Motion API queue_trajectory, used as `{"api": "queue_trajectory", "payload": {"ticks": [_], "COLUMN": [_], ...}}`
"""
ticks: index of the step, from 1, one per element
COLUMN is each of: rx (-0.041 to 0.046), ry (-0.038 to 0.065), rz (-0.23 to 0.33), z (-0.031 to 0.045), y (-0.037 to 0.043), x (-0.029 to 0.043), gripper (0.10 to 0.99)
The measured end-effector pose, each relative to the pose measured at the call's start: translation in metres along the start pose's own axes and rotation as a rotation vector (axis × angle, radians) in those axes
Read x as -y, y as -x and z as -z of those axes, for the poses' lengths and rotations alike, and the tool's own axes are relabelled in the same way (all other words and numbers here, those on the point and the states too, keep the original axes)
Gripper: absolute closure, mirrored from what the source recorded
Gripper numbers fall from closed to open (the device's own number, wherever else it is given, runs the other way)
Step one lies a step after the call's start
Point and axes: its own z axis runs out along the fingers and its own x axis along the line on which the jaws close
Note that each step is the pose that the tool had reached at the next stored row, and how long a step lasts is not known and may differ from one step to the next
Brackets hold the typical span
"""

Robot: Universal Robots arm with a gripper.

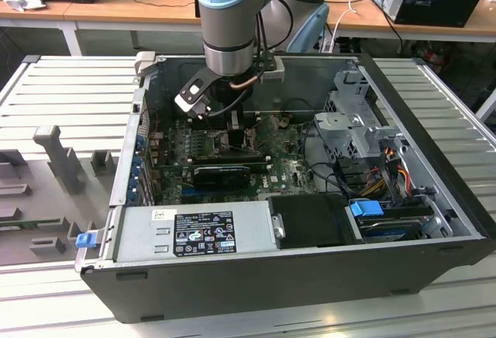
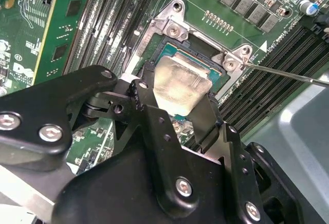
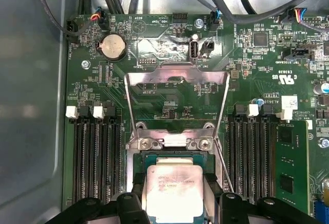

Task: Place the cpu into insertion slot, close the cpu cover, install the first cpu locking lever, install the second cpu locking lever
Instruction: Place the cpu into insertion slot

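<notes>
While the claw (image 2: 177, 94) is closed on the cpu (image 2: 181, 82), its black fingers (image 2: 144, 98) pressing two opposite edges, the chip sits face up at the insertion slot (image 2: 193, 49), its pale silvery lid square with the dark socket rim; whether it is fully seated or just above the contacts I cannot tell

In the first wrist view the cpu cover (image 3: 205, 75) stands swung open on its hinge at the socket's far edge, and green motherboard (image 3: 257, 70) shows through its square central opening. A thin locking lever (image 2: 288, 74) juts away from one corner of the socket, unlatched. Rows of black memory slots (image 3: 95, 157) run along both sides of the socket, and a coin cell battery (image 3: 113, 47) lies beyond the raised cover

In the exterior view the arm reaches straight down into the open computer case (image 1: 310, 276), which lies on its side on a ribbed grey bench (image 1: 70, 90), with the power supply (image 1: 194, 229) along the near wall
</notes>
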Motion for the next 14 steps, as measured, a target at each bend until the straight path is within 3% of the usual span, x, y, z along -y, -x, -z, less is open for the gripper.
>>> {"api": "queue_trajectory", "payload": {"ticks": [6, 7, 11, 12, 13, 14], "rx": [-0.0004, -0.0005, -0.0008, -0.0008, -0.0008, -0.0009], "ry": [0.000, 0.000, 0.000, 0.000, 0.000, 0.000], "rz": [0.000, 0.000, -0.001, -0.001, -0.001, -0.001], "z": [-0.0003, 0.0003, 0.0062, 0.0078, 0.0097, 0.0104], "y": [-0.0001, 0.0000, -0.0001, -0.0002, -0.0002, -0.0002], "x": [0.0000, 0.0000, -0.0006, -0.0007, -0.0009, -0.0010], "gripper": [0.549, 0.482, 0.482, 0.565, 0.565, 0.627]}}
